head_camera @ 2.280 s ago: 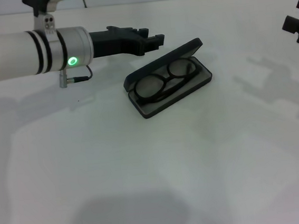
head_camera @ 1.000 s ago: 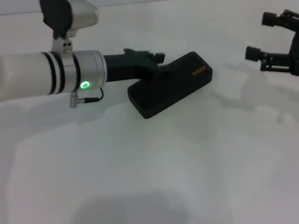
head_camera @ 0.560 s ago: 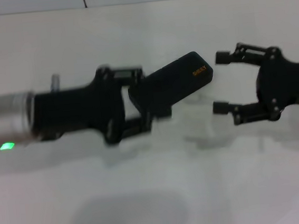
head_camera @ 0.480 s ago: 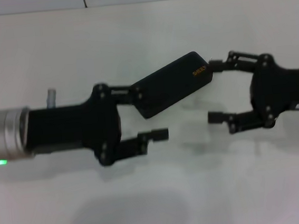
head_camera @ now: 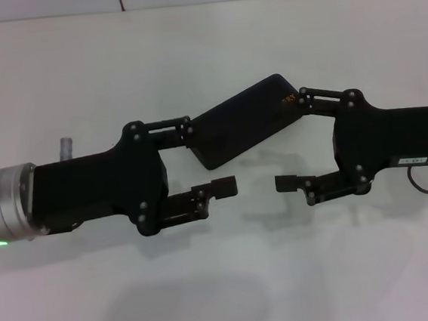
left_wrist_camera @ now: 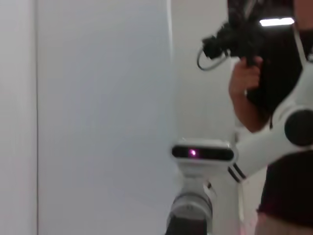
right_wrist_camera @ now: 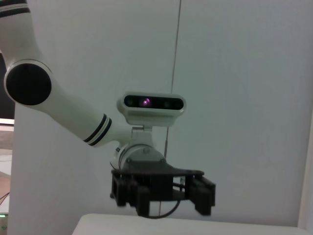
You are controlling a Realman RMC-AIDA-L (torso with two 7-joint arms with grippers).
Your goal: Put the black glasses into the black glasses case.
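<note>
The black glasses case (head_camera: 244,121) lies shut on the white table (head_camera: 202,40), its small gold mark at the right end. The black glasses are hidden; none show outside the case. My left gripper (head_camera: 206,156) reaches in from the left and is open and empty. My right gripper (head_camera: 294,139) reaches in from the right and is open and empty. The two face each other. In the head view their upper fingers overlap the case's two ends; I cannot tell if they touch it. The right wrist view shows the left gripper (right_wrist_camera: 161,193) head-on.
The left wrist view shows the right arm's wrist camera (left_wrist_camera: 203,152) and a person (left_wrist_camera: 274,98) standing behind it beside a pale wall. The white table stretches all around the case, with a tiled wall line at its far edge.
The case, open earlier with the glasses lying inside, is now shut. Both arms have swung in toward the middle and now face each other in front of the case.
</note>
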